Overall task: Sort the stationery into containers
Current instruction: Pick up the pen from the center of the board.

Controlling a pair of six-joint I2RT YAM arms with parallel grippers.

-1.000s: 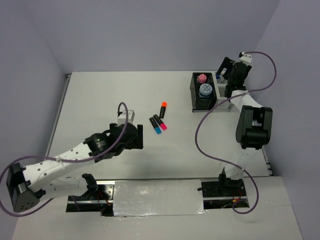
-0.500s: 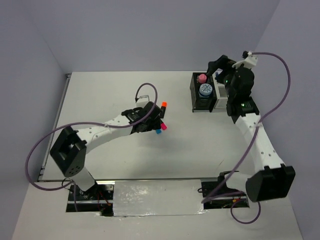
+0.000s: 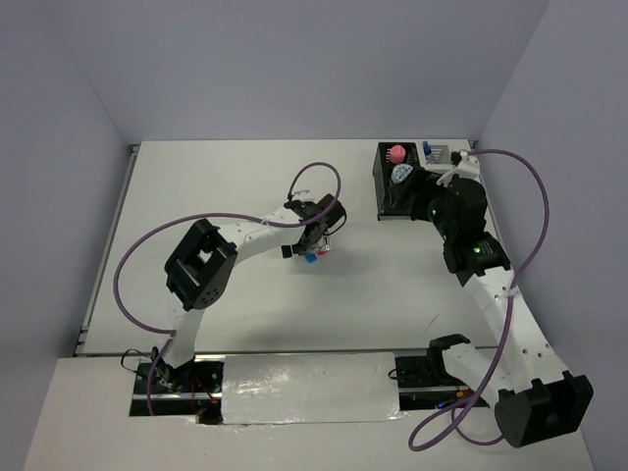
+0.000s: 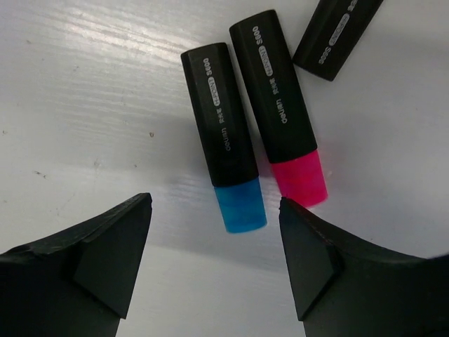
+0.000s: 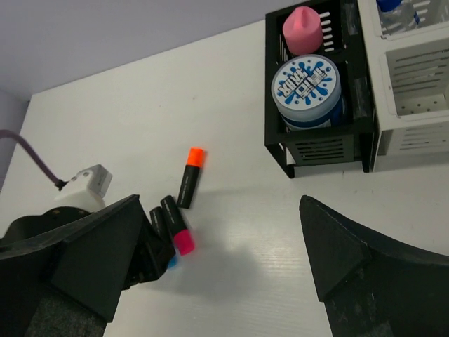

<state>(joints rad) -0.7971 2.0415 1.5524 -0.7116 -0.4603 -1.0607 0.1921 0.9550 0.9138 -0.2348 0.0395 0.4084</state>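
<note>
Worktop point(image 3: 216, 196): white, carrying everything listed.
Black box point(image 5: 323, 144): standing at the far right of the worktop, touching the white box.
White box point(image 5: 421, 84): adjoining the black box; something blue-capped is showing in its far compartment.
Left jaws: I am closing them, still gripping nothing, over the markers mid-worktop.
Right jaws: I am keeping them spread wide and empty, near the black box.
Blue-and-white tub: standing in the black box.
Pink-capped tube point(image 5: 303, 31): standing behind the tub, same box.
Pink-ended marker point(image 4: 277, 105): lying on the worktop.
Blue-ended marker point(image 4: 223, 137): lying just beside it, showing between my left fingertips.
Orange-ended marker point(image 5: 189, 175): lying just beyond those two.
</note>
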